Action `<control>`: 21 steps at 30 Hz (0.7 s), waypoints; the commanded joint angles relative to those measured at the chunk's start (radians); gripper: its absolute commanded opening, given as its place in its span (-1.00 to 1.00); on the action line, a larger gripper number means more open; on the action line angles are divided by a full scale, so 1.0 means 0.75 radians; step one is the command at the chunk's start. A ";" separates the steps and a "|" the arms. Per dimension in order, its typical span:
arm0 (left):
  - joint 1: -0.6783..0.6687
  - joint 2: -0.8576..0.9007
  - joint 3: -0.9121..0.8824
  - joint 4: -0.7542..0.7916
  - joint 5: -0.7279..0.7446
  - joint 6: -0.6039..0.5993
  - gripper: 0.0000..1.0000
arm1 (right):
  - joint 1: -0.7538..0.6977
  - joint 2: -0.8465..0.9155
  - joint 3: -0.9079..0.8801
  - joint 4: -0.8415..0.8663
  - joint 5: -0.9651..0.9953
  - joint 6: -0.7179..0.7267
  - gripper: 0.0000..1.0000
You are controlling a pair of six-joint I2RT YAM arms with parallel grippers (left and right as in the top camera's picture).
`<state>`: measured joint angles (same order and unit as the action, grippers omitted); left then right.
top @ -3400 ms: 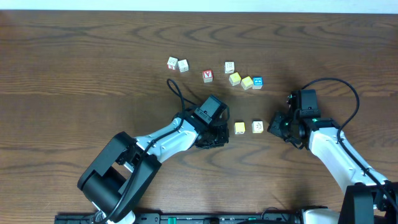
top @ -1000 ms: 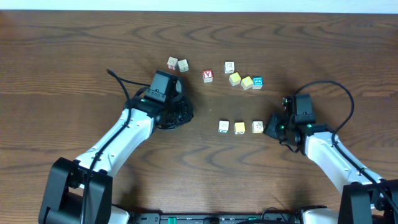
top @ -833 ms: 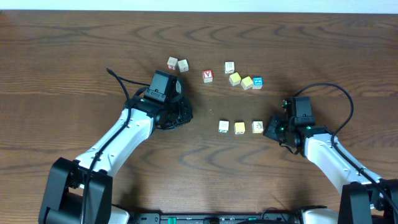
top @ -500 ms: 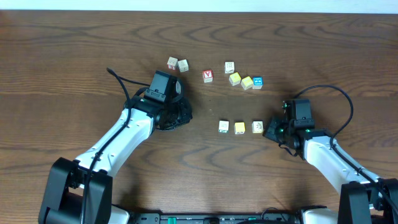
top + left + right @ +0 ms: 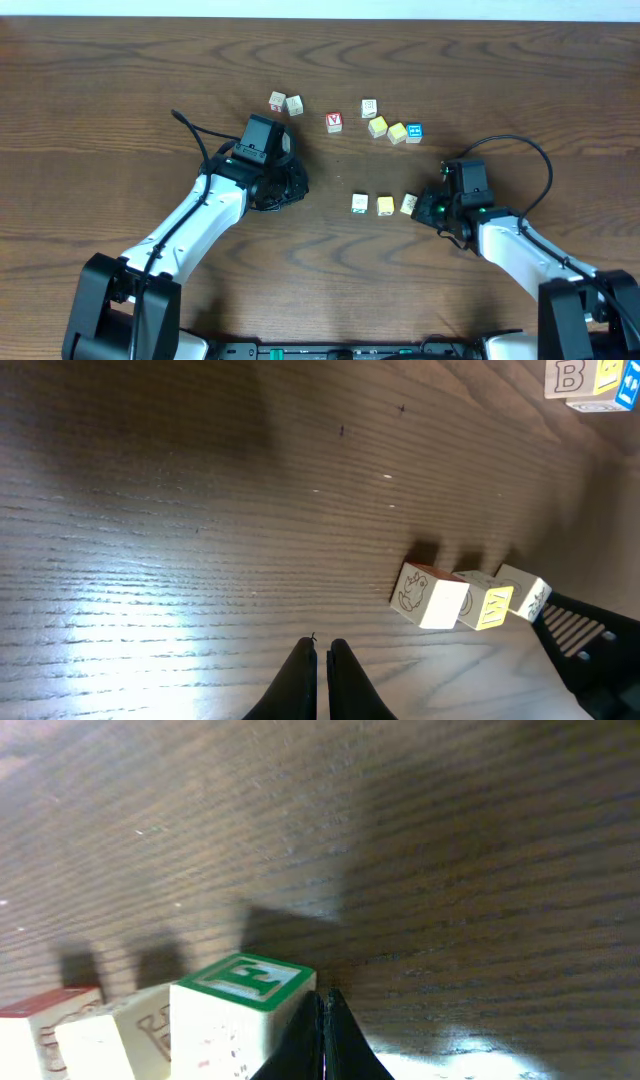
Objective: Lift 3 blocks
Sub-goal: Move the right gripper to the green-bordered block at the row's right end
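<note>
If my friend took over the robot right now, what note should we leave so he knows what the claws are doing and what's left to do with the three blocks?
Left claw: shut, holding nothing, off to the left of the row and not touching it.
Right claw: shut, holding nothing, its tip against the right-end block.
Blocks: the three blocks sit in a short row on the table; the right-end one looks turned a bit.
Done: blocks lined up.
Left: nothing is lifted yet. Probably squeeze the row from both ends, then raise all three together.
</note>
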<state>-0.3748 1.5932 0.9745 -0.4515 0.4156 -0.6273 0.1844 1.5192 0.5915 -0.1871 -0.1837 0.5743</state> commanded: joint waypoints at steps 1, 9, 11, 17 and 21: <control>0.003 -0.007 -0.012 -0.016 -0.012 0.019 -0.85 | 0.012 0.019 -0.008 0.006 -0.012 0.022 -0.98; 0.003 -0.007 -0.012 -0.016 -0.013 0.020 -0.85 | 0.003 0.019 -0.006 0.011 -0.001 0.021 -0.98; 0.003 -0.007 -0.012 -0.015 -0.013 0.024 -0.85 | -0.013 0.019 -0.006 0.016 0.006 0.021 -0.98; 0.003 -0.007 -0.012 -0.015 -0.013 0.024 -0.85 | -0.061 0.019 -0.006 0.039 0.070 -0.007 -0.98; 0.003 -0.007 -0.012 -0.014 -0.013 0.024 -0.85 | -0.061 0.019 -0.006 0.073 0.051 -0.020 -0.98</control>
<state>-0.3748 1.5932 0.9745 -0.4587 0.4156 -0.6273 0.1429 1.5272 0.5915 -0.1406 -0.1558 0.5728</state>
